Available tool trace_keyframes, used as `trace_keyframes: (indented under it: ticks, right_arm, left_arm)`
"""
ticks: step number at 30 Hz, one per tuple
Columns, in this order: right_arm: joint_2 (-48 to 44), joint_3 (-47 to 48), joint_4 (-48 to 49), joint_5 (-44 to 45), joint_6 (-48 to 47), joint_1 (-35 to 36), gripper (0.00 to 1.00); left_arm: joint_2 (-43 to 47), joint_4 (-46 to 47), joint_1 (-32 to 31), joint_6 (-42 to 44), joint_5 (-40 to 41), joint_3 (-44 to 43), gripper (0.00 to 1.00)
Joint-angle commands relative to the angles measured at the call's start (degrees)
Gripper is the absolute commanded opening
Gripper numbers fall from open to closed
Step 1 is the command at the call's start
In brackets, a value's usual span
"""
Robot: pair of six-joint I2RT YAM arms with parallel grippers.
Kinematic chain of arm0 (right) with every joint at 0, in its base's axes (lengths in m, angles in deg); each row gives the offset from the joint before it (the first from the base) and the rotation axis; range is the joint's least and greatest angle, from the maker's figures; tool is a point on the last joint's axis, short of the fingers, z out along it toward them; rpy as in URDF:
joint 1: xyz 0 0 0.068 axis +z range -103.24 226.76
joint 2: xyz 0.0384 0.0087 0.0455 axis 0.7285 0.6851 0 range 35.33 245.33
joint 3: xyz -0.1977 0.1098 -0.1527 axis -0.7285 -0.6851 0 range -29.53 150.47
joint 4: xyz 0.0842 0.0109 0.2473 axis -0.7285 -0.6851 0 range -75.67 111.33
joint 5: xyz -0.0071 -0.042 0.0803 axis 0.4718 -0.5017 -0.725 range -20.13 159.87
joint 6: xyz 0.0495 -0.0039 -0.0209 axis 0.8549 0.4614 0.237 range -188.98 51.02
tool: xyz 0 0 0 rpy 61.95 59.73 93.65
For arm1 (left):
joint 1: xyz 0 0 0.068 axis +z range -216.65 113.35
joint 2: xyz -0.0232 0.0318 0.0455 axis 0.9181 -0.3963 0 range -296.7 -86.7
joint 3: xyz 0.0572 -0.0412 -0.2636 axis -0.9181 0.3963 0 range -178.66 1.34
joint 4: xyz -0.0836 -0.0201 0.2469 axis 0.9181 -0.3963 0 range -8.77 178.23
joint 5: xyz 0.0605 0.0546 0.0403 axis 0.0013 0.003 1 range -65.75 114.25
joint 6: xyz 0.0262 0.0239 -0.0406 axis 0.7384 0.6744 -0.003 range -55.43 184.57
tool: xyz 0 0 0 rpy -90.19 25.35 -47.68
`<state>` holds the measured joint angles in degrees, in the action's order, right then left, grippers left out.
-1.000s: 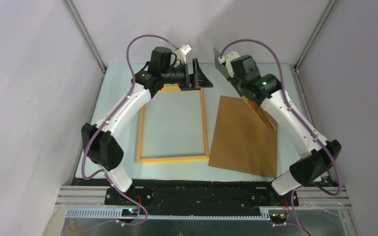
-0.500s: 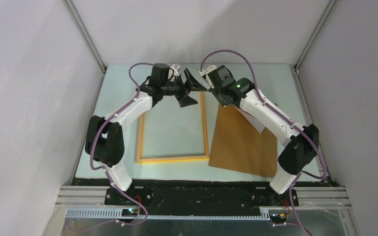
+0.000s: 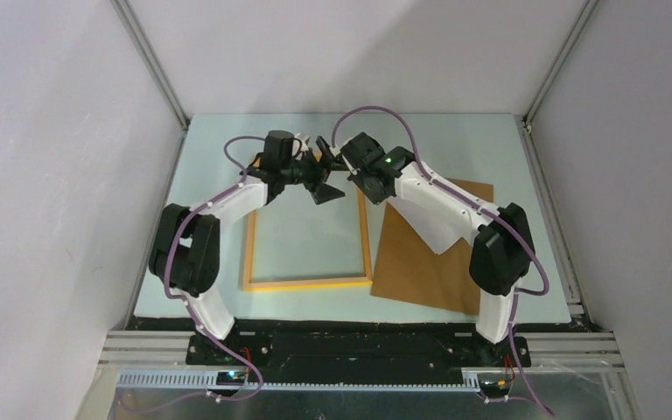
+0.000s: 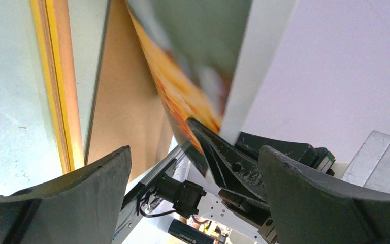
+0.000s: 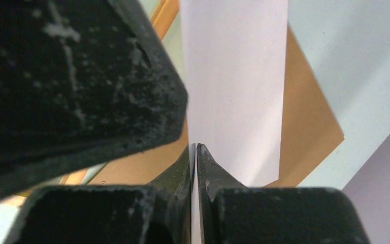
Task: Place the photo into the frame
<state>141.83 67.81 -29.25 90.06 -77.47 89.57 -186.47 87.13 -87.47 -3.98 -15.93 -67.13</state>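
The pale green table is lying inside plain grey walls, and wide bare strips are running along its far edge and both side edges, so there is open room there. On the right half, the brown backing board is lying flat, its left edge just beside the frame's right bar, its near edge close to the table's front. The yellow-orange frame is lying flat left of centre, showing only bare table inside it. The photo is hanging tilted in the air over the board and the frame's far right corner, white back upward, flower side facing the left wrist camera. The right gripper is pinching the thin edge of the photo between nearly closed fingers. The left gripper is standing wide open near that edge, its fingers apart from the paper.
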Motion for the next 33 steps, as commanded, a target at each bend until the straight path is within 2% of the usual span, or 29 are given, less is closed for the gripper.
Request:
trace_keyframes:
  ticks: [1,7,12,17,19,21,25,28,33]
  right_arm:
    - [0.45,4.03,0.01,-1.38,1.62,0.86,0.08]
    - [0.42,4.04,-0.04,-2.45,1.96,1.64,0.10]
    - [1.27,3.57,0.05,-3.12,2.07,1.23,0.05]
    - [1.66,3.41,-0.06,-7.24,3.30,-3.62,0.06]
    - [1.15,2.90,-0.07,-10.44,3.88,-6.71,0.12]
    - [0.69,2.47,0.22,-14.15,4.44,-9.96,0.24]
    - [0.85,2.12,0.95,-24.80,5.84,-18.18,0.38]
    - [1.11,0.86,3.92,-32.78,6.72,-24.73,0.45]
    - [3.79,-0.46,7.94,-38.78,5.49,-31.58,0.54]
  left_arm:
    - [3.95,4.04,0.26,-1.13,1.02,-0.36,0.99]
    - [1.18,4.08,0.27,-1.05,1.96,-1.85,0.99]
    - [-3.65,4.37,0.17,0.31,4.12,-3.03,0.97]
    - [-8.17,4.79,0.14,2.43,5.92,-3.25,0.96]
    - [-9.01,4.79,0.07,3.26,6.80,-2.37,0.96]
    - [-9.45,4.82,-0.12,4.00,7.50,-1.32,0.96]
    - [-9.41,4.80,-0.91,6.34,8.90,0.59,0.96]
    - [-8.85,4.80,-1.20,8.13,10.22,2.08,0.96]
    - [-8.36,3.20,-1.67,12.06,13.32,2.63,0.96]
